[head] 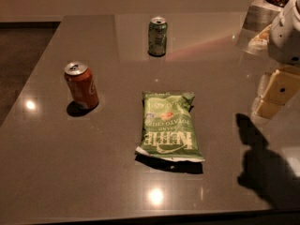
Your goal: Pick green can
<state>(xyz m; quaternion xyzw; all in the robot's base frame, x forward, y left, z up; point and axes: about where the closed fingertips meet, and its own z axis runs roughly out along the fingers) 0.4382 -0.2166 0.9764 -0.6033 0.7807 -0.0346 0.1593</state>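
Note:
The green can [157, 36] stands upright at the far middle of the grey table [70, 172], with a silver top and pale markings. My gripper [273, 95] hangs at the right edge of the view, above the table's right side. It is well to the right of the green can and nearer to the camera, and it touches nothing. Its white arm housing [287, 32] shows above it.
An orange-red soda can [82, 85] stands at the left. A flat green chip bag [167, 125] lies in the middle, nearer than the green can. The gripper's shadow [262, 168] falls on the front right. A metal container [262, 11] sits at the far right corner.

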